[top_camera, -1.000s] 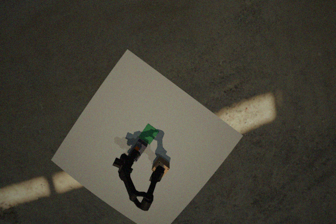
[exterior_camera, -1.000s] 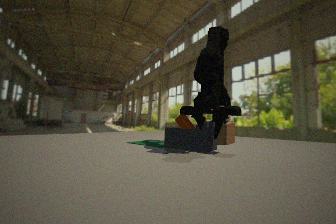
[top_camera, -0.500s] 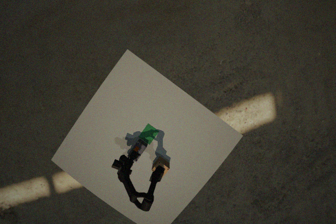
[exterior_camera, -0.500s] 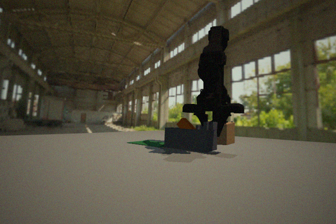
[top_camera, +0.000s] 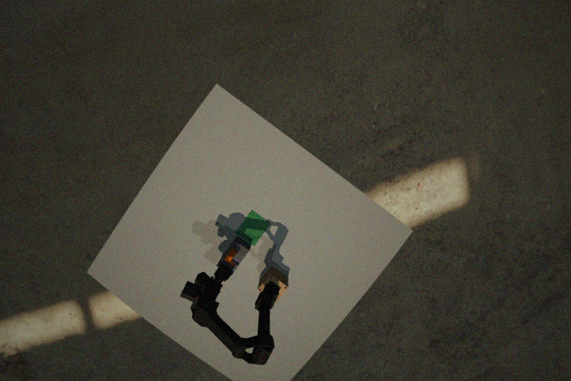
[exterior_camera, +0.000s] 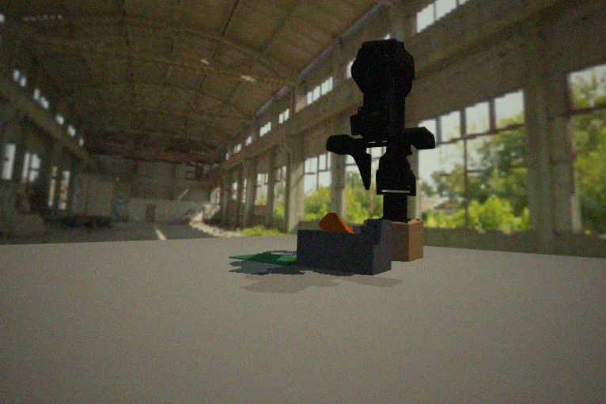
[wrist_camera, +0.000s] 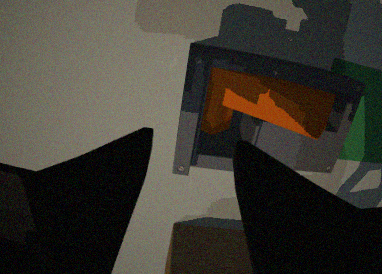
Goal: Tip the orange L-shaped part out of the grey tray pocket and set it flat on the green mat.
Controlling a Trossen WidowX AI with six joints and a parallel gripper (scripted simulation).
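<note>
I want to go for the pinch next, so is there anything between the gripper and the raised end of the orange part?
Nothing visible does. The gripper hangs open and empty above the grey tray, and the orange part stands tipped, one end above the tray's rim on the green mat side. Only open air separates the fingers from that raised end.

One pale square surface [top_camera: 200, 171] carries everything: one grey tray [exterior_camera: 343, 249], one orange L-shaped part [exterior_camera: 335, 223] in it, one green mat [exterior_camera: 263, 257] and one brown block [exterior_camera: 408, 239]. One black arm [top_camera: 216, 328] stands there with one pincer [exterior_camera: 392, 161], which has two fingers. Two sunlit bars [top_camera: 424, 190] cross the floor.
</note>
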